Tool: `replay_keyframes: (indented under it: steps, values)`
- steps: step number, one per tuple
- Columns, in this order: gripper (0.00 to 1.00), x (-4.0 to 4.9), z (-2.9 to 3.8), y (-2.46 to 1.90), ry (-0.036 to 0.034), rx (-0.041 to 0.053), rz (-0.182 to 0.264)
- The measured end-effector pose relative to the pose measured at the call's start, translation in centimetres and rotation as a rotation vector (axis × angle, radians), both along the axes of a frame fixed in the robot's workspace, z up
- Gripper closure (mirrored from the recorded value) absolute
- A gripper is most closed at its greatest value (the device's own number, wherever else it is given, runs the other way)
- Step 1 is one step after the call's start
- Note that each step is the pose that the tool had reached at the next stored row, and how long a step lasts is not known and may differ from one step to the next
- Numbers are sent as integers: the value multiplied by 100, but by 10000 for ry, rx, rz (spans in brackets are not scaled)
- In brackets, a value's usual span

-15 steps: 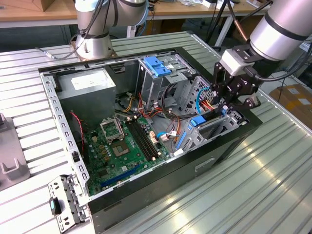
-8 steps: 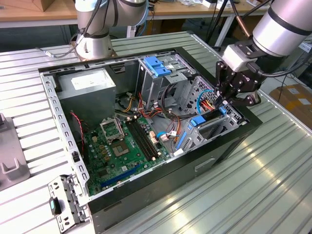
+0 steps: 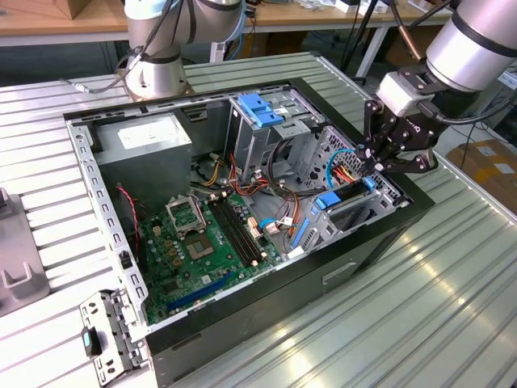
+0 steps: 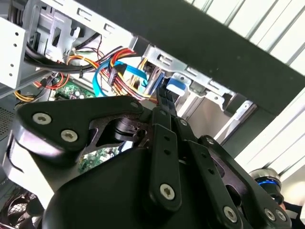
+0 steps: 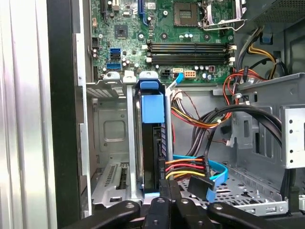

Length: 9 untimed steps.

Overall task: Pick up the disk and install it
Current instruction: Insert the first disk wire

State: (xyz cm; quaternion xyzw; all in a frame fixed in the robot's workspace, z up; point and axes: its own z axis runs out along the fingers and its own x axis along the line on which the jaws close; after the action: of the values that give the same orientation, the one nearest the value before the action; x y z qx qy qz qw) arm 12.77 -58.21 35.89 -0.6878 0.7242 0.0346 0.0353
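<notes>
Now the disk (image 5: pixel 153 143) stands on its thin edge inside a metal bay (image 3: pixel 355 212) of the open computer case (image 3: pixel 242 339), near the case's front wall. Its long side runs from the gripper (image 3: pixel 378 162) toward the green board (image 5: pixel 157 28). The arm (image 3: pixel 477 40) reaches down from the exterior view's right. Its black fingers (image 5: pixel 164 191) are shut at the disk's near end.
</notes>
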Motion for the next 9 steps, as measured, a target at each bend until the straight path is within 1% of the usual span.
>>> replay_keyframes:
  steps: [6,7,9]
  values:
    - [90,118,16,0,1,32,26]
    - [90,153,22,0,2,42,29]
    - [90,179,35,1,3,49,31]
